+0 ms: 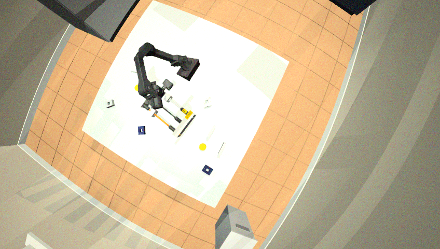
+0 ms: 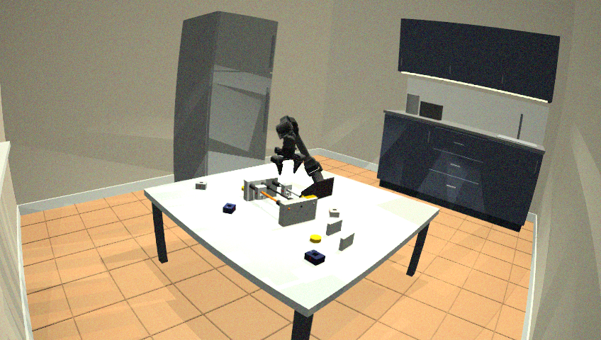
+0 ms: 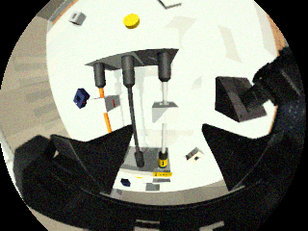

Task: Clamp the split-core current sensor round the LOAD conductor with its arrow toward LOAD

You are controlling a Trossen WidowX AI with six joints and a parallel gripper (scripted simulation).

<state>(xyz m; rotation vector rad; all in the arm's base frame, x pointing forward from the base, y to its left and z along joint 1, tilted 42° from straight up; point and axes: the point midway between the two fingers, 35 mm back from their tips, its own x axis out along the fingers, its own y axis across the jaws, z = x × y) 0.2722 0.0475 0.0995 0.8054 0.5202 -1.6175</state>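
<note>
My gripper (image 1: 156, 95) (image 2: 288, 173) (image 3: 167, 127) is open and empty, high above the rack of conductors. A pale conductor (image 1: 176, 103) (image 3: 165, 137) ends at a yellow label (image 1: 188, 114) (image 2: 309, 197) (image 3: 163, 174); its lettering is too small to read. A grey block (image 1: 168, 98) (image 2: 286, 188) (image 3: 165, 112) is at this conductor, between the fingers' directions in the wrist view but well below them. Another grey block (image 1: 154, 113) (image 2: 260, 192) (image 3: 113, 103) is at the orange conductor (image 1: 162, 120) (image 2: 269, 196) (image 3: 107, 120). I cannot tell which block is the sensor, its arrow, or whether it is latched.
A black conductor (image 1: 169, 113) (image 3: 133, 115) runs between the other two. Grey end plates (image 2: 298, 212) bound the rack. Navy blocks (image 2: 229, 207) (image 2: 314, 256), pale blocks (image 2: 200, 185) (image 2: 334, 212), a yellow disc (image 2: 315, 239) and small upright plates (image 2: 334, 227) (image 2: 346, 241) stand around it.
</note>
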